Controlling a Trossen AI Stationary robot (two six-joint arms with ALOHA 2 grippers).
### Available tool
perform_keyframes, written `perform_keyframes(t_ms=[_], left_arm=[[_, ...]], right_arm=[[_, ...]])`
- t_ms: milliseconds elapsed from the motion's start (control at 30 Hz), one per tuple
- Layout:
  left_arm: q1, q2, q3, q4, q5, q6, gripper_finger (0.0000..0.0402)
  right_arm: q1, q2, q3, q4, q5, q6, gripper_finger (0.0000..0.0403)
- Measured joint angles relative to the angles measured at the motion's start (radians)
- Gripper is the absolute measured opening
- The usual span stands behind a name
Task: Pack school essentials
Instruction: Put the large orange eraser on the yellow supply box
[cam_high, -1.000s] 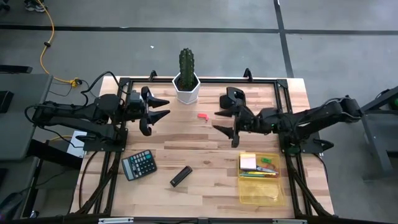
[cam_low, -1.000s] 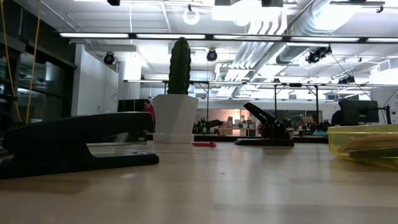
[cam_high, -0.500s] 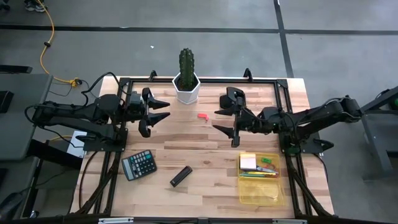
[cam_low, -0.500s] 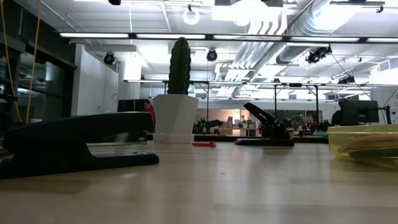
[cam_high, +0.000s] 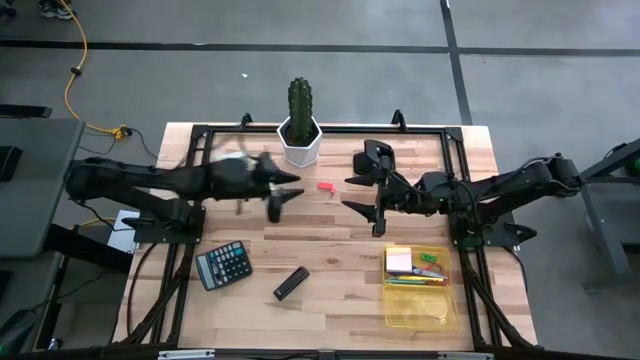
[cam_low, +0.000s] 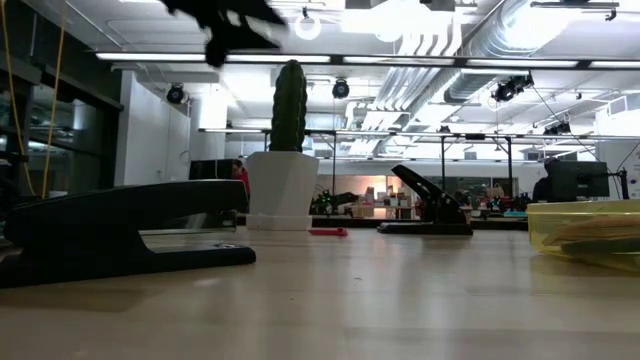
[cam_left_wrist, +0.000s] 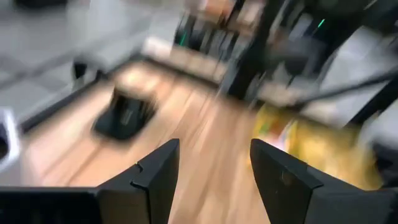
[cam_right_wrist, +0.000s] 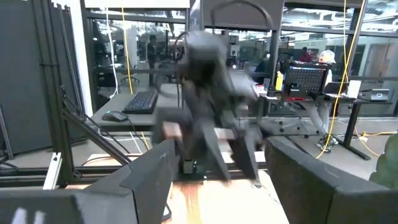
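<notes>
the left gripper (cam_high: 283, 190) is hanging with its jaws spread and empty above the centre of the high view, just left of a small red item (cam_high: 325, 185) lying on the table (cam_high: 330, 280). the right gripper (cam_high: 360, 195) is waiting with jaws spread, empty, just right of that item. pens and a sticky pad (cam_high: 399, 260) are lying in the yellow tray (cam_high: 420, 310) at lower right. a cactus (cam_high: 299, 105) is standing at upper centre.

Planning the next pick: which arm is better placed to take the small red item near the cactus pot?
Left, probably: the left gripper is open beside the red item, nearer than the right gripper.
</notes>
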Motion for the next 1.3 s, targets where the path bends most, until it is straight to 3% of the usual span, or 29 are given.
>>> perform_keyframes(t_ms=[300,633,1033,1300], left_arm=[[0.145,0.486,0.296,-0.352,0.073,0.228,0.0186],[0.273,0.839,0.520,-0.376,0.221,0.321,0.0186],[0.306,0.959,0.556,-0.380,0.239,0.348,0.0186],[0.296,0.961,0.555,-0.380,0.234,0.324,0.0186]], right_arm=[[0.000,0.000,0.000,0.002,0.054,0.030,0.0243],[0.000,0.000,0.001,0.002,0.057,0.060,0.0243],[0.000,0.000,0.001,0.000,0.087,0.083,0.0243],[0.000,0.000,0.001,-0.001,0.087,0.082,0.0243]])
